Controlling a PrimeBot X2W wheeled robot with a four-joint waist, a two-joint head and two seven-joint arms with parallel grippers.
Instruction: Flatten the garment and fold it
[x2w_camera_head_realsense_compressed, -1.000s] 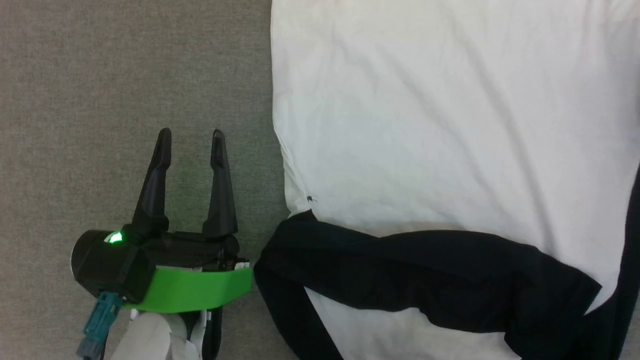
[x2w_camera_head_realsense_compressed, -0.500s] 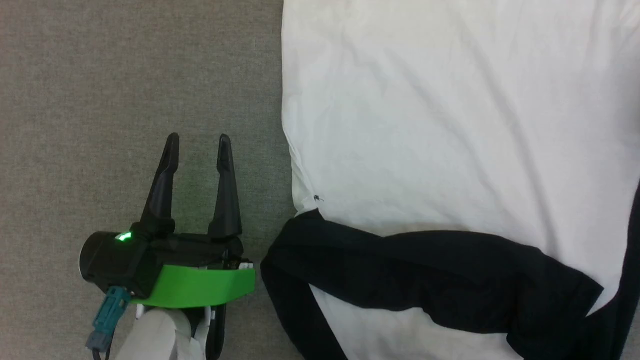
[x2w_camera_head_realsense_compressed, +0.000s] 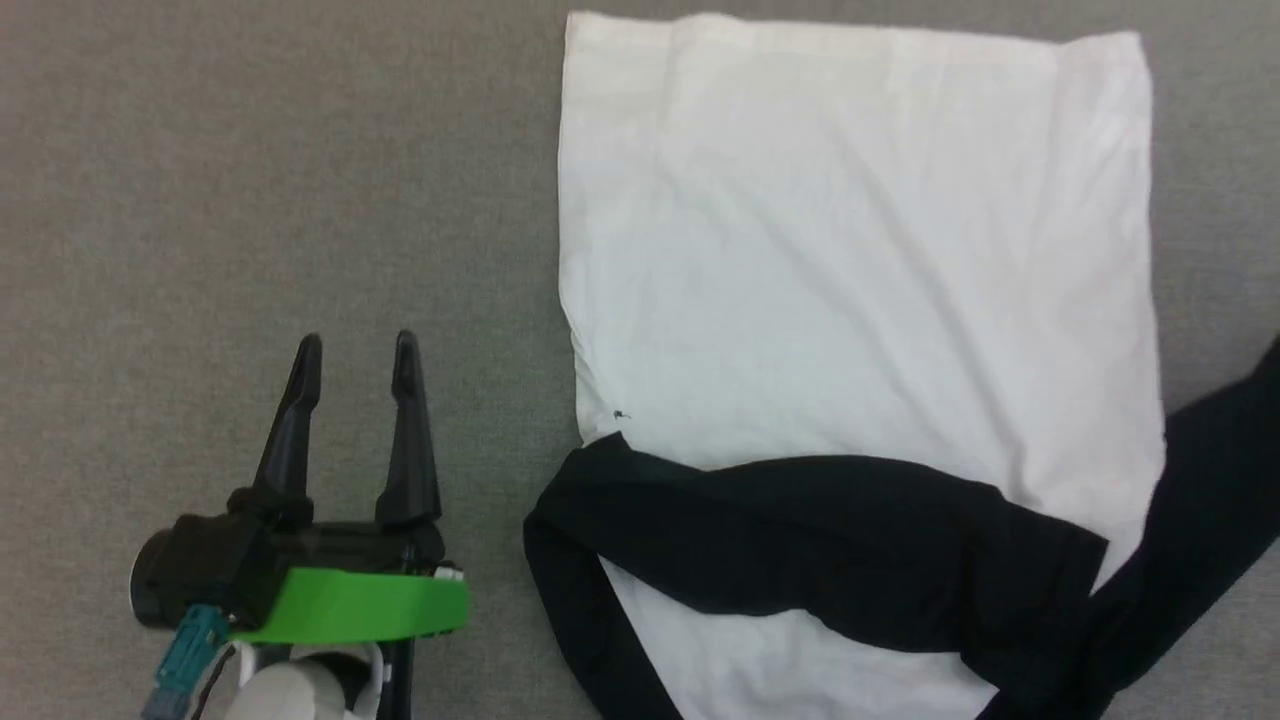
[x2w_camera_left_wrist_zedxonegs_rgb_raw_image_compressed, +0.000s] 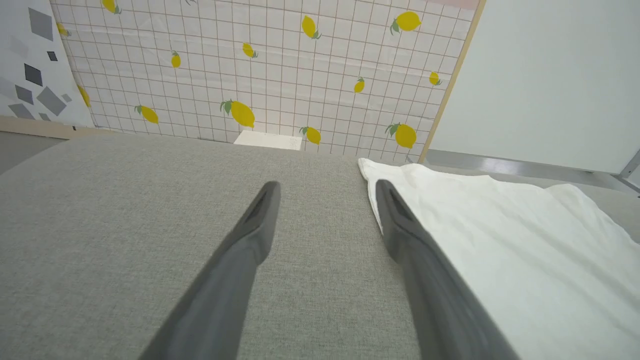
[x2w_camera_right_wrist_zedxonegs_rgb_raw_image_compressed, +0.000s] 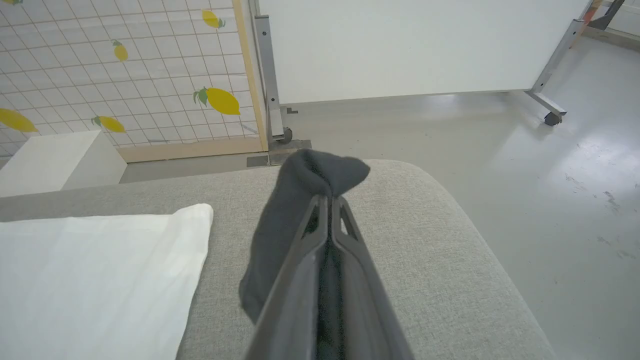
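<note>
Grey woven upholstery (x2w_camera_head_realsense_compressed: 250, 200) forms the broad padded surface under everything, its rounded edge meeting a glossy pale floor (x2w_camera_right_wrist_zedxonegs_rgb_raw_image_compressed: 550, 175) in the right wrist view. A lemon-patterned grid panel (x2w_camera_left_wrist_zedxonegs_rgb_raw_image_compressed: 280, 65) and a white partition board (x2w_camera_right_wrist_zedxonegs_rgb_raw_image_compressed: 400, 45) stand beyond it.

The T-shirt (x2w_camera_head_realsense_compressed: 850, 250) lies flat on the right half of the surface, plain white side up, hem toward the far edge and only lightly creased. One black sleeve (x2w_camera_head_realsense_compressed: 820, 540) is folded across the near part of the white body. The second black sleeve (x2w_camera_head_realsense_compressed: 1210, 480) stretches off the body's right edge toward the side of the head view.

The left gripper (x2w_camera_head_realsense_compressed: 356, 345) hovers over bare upholstery just beside the T-shirt's left edge, its two fingers spread wide and holding nothing. The right gripper (x2w_camera_right_wrist_zedxonegs_rgb_raw_image_compressed: 331, 198) is clamped tight on a bunch of the second black sleeve, which drapes over its fingertips.

A small dark speck (x2w_camera_head_realsense_compressed: 620, 414) sits on the white cloth near the left seam.
</note>
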